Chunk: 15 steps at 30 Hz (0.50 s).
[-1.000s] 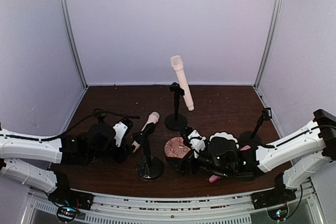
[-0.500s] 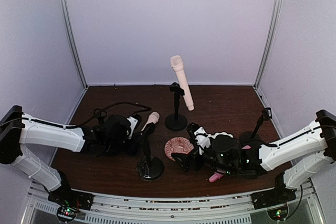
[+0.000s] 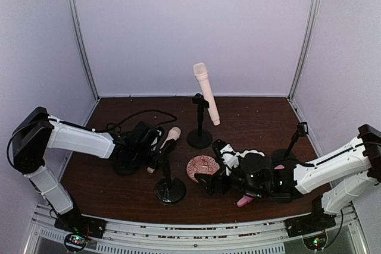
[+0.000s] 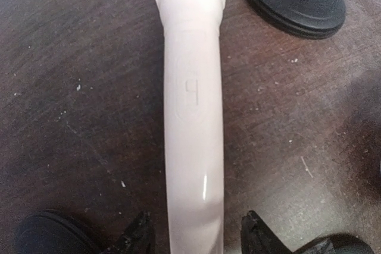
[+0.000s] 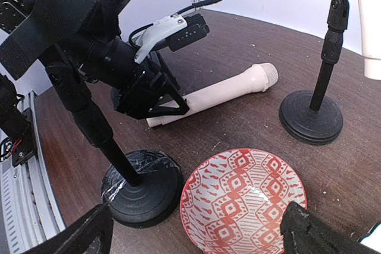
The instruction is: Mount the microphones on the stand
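From above, one cream microphone [image 3: 206,93] was already clipped into the middle stand [image 3: 199,130]. The front stand [image 3: 168,181] and the right-hand stand [image 3: 293,144] were both bare, so this looked like the pick-up for microphone number two. The left gripper [image 3: 156,153] sat low over the loose cream microphone [image 3: 169,139], which lay flat on the table just behind the front stand. The pink microphone [image 3: 244,200] peeked out from under the right arm, near the front edge.

A second ago the left arm lay stretched low along the table's left side. Now its elbow was hiked up and the gripper was reaching in further. The right arm had barely budged.

On the left wrist camera, the fingers [image 4: 140,239] straddled the handle end with a gap on each side, jaws parted and nothing clamped. The next move would probably be a squeeze shut, then a lift and tilt toward the front stand's clip.

On the right wrist camera, the right gripper [image 5: 199,230] was spread wide and empty above the patterned bowl [image 5: 244,197].
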Tool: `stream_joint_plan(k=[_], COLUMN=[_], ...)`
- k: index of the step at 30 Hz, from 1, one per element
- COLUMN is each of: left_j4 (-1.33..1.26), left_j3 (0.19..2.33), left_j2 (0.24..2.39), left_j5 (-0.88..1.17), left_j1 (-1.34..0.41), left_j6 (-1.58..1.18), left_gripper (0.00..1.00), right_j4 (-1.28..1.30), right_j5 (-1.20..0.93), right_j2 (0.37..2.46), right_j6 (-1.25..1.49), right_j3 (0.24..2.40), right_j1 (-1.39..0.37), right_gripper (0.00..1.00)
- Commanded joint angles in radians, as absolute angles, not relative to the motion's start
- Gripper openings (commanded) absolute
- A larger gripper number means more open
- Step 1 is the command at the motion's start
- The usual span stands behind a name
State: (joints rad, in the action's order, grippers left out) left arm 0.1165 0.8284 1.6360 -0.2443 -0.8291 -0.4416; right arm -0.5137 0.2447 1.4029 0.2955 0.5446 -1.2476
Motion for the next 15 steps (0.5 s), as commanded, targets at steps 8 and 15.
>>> stream_joint_plan(k=[8, 15], left_j4=[0.209, 0.284], left_j3=[0.956, 0.994], left_j2=[1.766, 1.691], left_j5=[-0.114, -0.182], left_j1=[-0.767, -0.762], left_j6=[-0.405, -0.366], left_gripper=[0.39, 0.14], right_j4=[-0.534, -0.533], right_j5=[0.254, 0.251], right_j2=[1.391, 1.387], right_j6=[0.294, 0.29], right_j3=[0.524, 0.524], right_j1=[-1.239, -1.239], right_gripper=[1.0, 1.0])
